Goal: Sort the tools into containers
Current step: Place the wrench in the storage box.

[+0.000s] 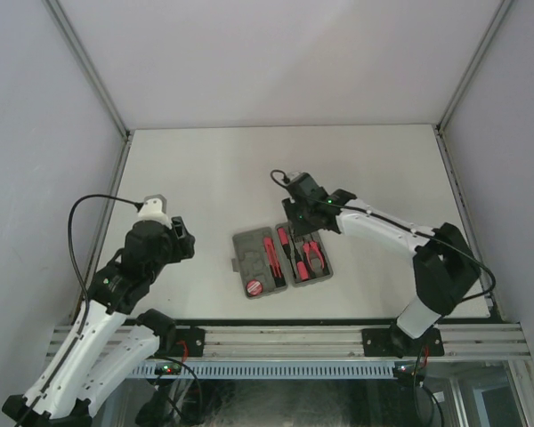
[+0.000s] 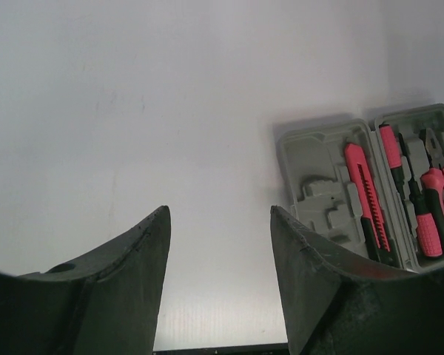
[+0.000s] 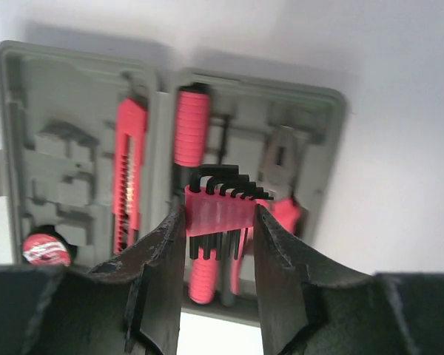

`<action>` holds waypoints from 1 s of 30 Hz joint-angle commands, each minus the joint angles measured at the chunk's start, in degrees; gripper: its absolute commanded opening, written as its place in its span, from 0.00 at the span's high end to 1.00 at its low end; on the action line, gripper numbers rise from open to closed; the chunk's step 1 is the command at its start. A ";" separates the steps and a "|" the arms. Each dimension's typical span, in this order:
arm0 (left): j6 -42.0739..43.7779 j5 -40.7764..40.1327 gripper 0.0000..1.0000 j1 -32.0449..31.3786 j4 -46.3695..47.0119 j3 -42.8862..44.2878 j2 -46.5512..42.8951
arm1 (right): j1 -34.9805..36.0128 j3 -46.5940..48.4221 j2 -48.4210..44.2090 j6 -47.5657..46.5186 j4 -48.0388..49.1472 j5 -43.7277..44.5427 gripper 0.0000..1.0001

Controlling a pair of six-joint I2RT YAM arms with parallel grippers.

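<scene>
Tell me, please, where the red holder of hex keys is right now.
The red holder of hex keys is gripped by the right tool; in the right wrist view it sits over the right half of the grey case, between the screwdriver and pliers.

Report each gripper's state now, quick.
Left gripper: open, empty.
Right gripper: closed on the red hex key set, over the grey case.

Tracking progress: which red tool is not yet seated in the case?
The hex-key set, held in the right gripper above the case; the rest lie in recesses.
</scene>
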 commanded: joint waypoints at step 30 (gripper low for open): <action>-1.79 -4.33 0.38 0.10 -3.42 3.39 -7.31 | 12.48 19.94 20.38 29.20 -3.61 2.44 0.71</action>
